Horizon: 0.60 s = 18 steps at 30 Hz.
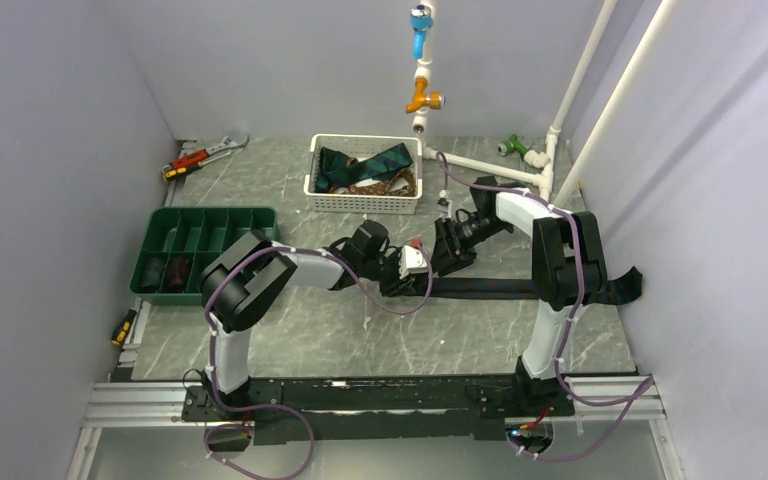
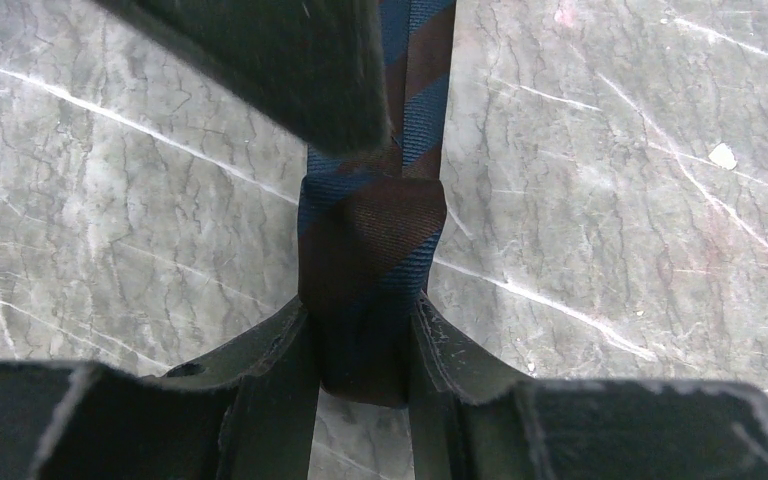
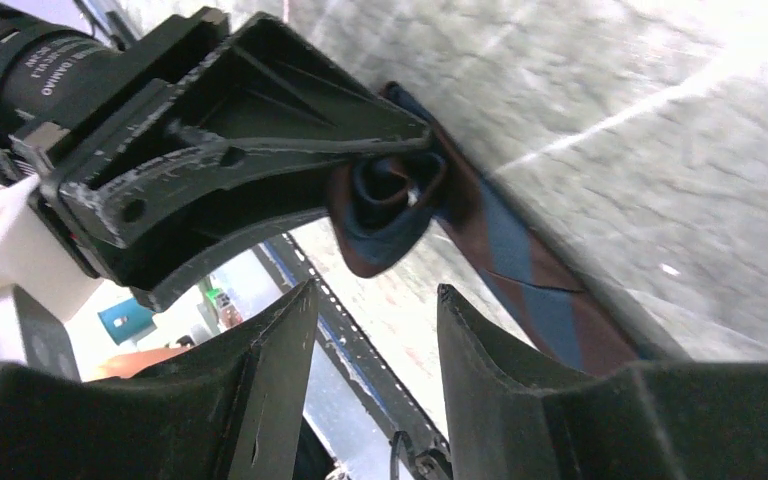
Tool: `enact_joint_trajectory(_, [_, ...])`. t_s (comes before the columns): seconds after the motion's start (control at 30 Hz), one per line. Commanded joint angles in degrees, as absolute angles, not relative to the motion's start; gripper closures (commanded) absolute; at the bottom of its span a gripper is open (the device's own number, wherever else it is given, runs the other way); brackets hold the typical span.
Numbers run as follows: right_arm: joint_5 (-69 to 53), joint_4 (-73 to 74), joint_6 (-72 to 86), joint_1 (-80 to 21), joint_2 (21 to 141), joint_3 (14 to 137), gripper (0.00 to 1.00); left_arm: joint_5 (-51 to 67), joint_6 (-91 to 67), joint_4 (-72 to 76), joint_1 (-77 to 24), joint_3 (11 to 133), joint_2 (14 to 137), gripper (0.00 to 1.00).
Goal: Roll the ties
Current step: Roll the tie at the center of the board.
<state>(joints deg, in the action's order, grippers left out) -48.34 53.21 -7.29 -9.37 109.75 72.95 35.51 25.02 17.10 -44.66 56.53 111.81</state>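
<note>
A navy and maroon striped tie [image 1: 520, 288] lies stretched across the table from the middle to the right edge. Its left end is wound into a small roll [image 2: 370, 230], and my left gripper [image 2: 363, 310] is shut on that roll just above the table. In the top view the left gripper [image 1: 397, 268] sits mid-table. My right gripper [image 3: 377, 290] stands open, nothing between its fingers, a short way back from the roll [image 3: 385, 200]. From above, the right gripper [image 1: 442, 250] faces the left one. One of its fingers [image 2: 280, 60] shows dark above the roll.
A white basket [image 1: 365, 205] at the back holds more ties [image 1: 365, 165]. A green compartment tray [image 1: 205, 213] on the left holds two rolled ties [image 1: 165, 270]. A wrench [image 1: 205, 157], a screwdriver [image 1: 123, 327] and white pipes [image 1: 480, 162] lie near the edges.
</note>
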Motion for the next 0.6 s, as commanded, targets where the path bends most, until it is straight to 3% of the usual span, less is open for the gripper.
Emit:
enact_joint_trajectory(0.0, [-52.2, 52.4, -5.6, -12.6, 109.2, 74.5, 0.51, 27.9, 27.2, 3.2, -44.3, 54.8, 116.9, 0.63])
enact_joint_trajectory(0.23, [-45.2, 50.4, -4.0, -14.6, 112.9, 74.8, 0.61, 27.8, 27.2, 3.1, -44.3, 54.8, 116.5, 0.62])
enact_joint_trajectory(0.37, [-41.8, 50.1, -5.4, -14.6, 113.5, 73.1, 0.91, 28.1, 27.5, 3.4, -44.3, 54.7, 116.1, 0.61])
enact_joint_trajectory(0.4, [-40.9, 49.9, -5.8, -14.6, 113.7, 72.8, 0.99, 28.3, 27.6, 3.3, -44.4, 54.8, 116.0, 0.58])
enact_joint_trajectory(0.57, [-38.7, 48.2, -6.1, -14.0, 114.7, 70.9, 1.00, 32.1, 28.1, 10.2, -43.5, 51.7, 110.5, 0.28])
